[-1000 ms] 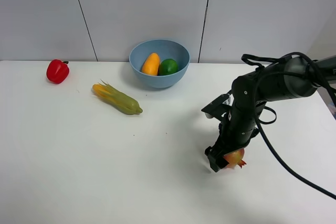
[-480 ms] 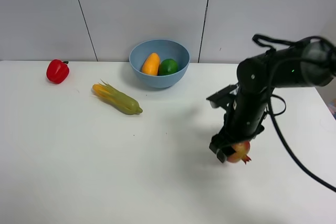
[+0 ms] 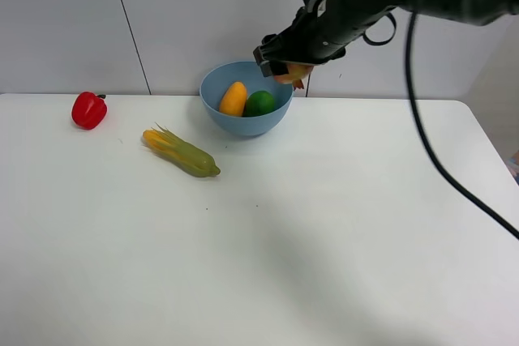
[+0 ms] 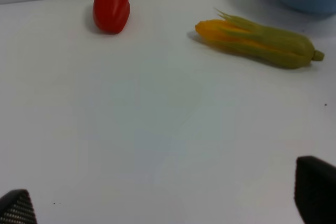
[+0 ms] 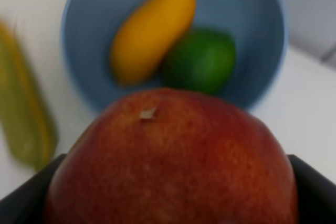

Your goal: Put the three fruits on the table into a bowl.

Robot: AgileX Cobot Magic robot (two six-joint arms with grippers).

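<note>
My right gripper (image 3: 285, 66) is shut on the red pomegranate (image 3: 293, 72) and holds it in the air just above the right rim of the light-blue bowl (image 3: 217, 87). In the right wrist view the pomegranate (image 5: 170, 163) fills the foreground, with the bowl (image 5: 84, 51) below it. The orange-yellow mango (image 3: 233, 98) and the green lime (image 3: 260, 104) lie inside the bowl; they also show in the right wrist view as the mango (image 5: 151, 30) and lime (image 5: 202, 61). My left gripper (image 4: 168, 203) is open over bare white table (image 3: 268, 241), with only its fingertips showing.
A red bell pepper (image 3: 88, 109) sits at the back left of the table. A green-yellow husked vegetable (image 3: 181, 152) lies in front of the bowl's left side. Both show in the left wrist view: the pepper (image 4: 111, 8) and the vegetable (image 4: 260, 43).
My right gripper lifted the pomegranate off the table at the front right and carried it up and back-left to just above the bowl's right rim.
</note>
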